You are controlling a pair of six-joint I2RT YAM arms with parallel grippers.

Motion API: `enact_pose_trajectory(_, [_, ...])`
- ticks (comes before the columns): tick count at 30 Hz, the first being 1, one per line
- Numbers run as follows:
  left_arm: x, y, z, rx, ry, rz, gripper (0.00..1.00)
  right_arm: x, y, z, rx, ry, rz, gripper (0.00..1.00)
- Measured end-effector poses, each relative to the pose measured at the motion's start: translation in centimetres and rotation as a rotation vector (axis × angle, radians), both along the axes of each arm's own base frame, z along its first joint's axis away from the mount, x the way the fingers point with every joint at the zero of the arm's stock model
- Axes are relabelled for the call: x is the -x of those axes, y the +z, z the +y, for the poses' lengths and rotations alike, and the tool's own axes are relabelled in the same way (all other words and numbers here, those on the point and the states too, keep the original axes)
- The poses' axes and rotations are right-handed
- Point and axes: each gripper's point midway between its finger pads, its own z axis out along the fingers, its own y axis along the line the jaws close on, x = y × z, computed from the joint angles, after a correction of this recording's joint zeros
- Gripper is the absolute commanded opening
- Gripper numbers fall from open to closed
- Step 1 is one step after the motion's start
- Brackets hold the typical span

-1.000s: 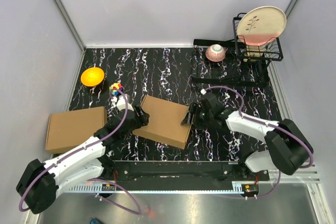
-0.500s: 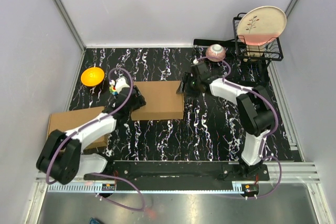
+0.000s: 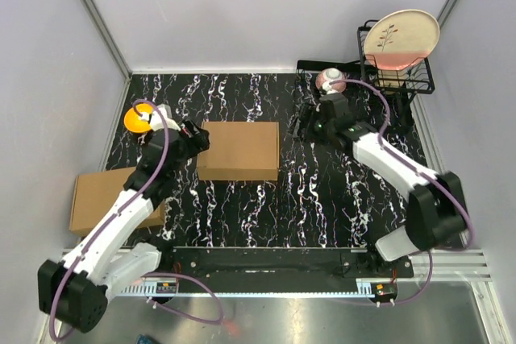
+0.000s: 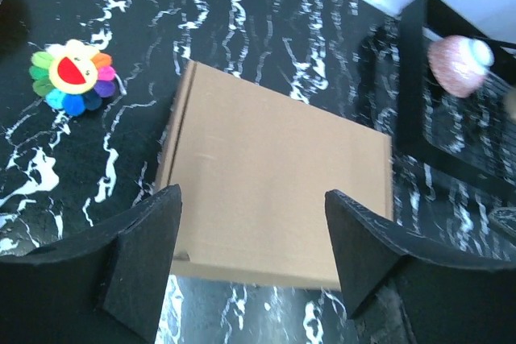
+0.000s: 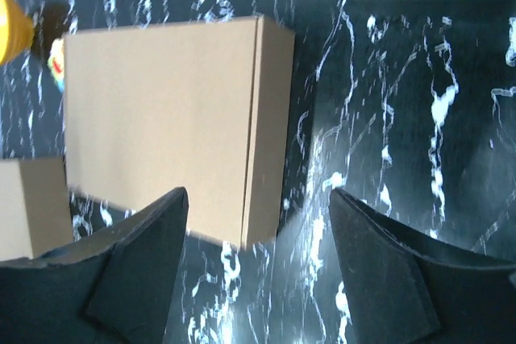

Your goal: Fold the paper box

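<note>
The paper box (image 3: pixel 239 151) lies closed and flat on the black marbled table, a plain brown rectangle with a crease along one edge. It fills the middle of the left wrist view (image 4: pixel 274 191) and the left half of the right wrist view (image 5: pixel 169 118). My left gripper (image 3: pixel 196 136) hovers just off its left end, open, nothing between the fingers (image 4: pixel 251 193). Off its right end, a short gap away, my right gripper (image 3: pixel 301 125) is also open and empty (image 5: pixel 258 192). Neither gripper touches the box.
A second brown carton (image 3: pixel 101 199) lies at the left edge. An orange bowl (image 3: pixel 139 117) and a rainbow flower toy (image 4: pixel 71 76) sit near my left wrist. Behind my right arm are a pink bowl (image 3: pixel 330 80), a black tray (image 3: pixel 355 110) and a wire rack (image 3: pixel 397 70) holding a plate (image 3: pixel 401 38).
The box went from tilted near the front to square and farther back. Both grippers let go of it, drew away from its ends and opened wider.
</note>
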Motion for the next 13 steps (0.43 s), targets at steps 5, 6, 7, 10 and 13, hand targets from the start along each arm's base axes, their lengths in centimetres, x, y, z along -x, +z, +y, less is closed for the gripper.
enact_pose_trajectory(5, [4.0, 2.9, -0.9, 0.072, -0.106, -0.104, 0.94, 5.9, 3.6, -0.6, 0.002, 0.067, -0.160, 0.75])
enact_pose_trajectory(6, [4.8, 3.0, -1.1, 0.091, -0.123, -0.117, 0.96, 7.1, 4.5, -0.6, 0.013, 0.083, -0.208, 0.75])
enact_pose_trajectory(7, [5.4, 3.0, -1.2, 0.114, -0.132, -0.126, 0.96, 8.2, 5.4, -0.5, 0.019, 0.098, -0.248, 0.76])
enact_pose_trajectory(10, [6.4, 1.2, -1.2, 0.187, -0.104, -0.069, 0.92, 10.0, 8.0, -1.4, 0.027, 0.096, -0.365, 0.76])
enact_pose_trajectory(13, [7.0, -1.1, -1.1, 0.221, -0.068, 0.016, 0.99, 10.0, 8.9, -3.1, 0.053, 0.041, -0.419, 0.77])
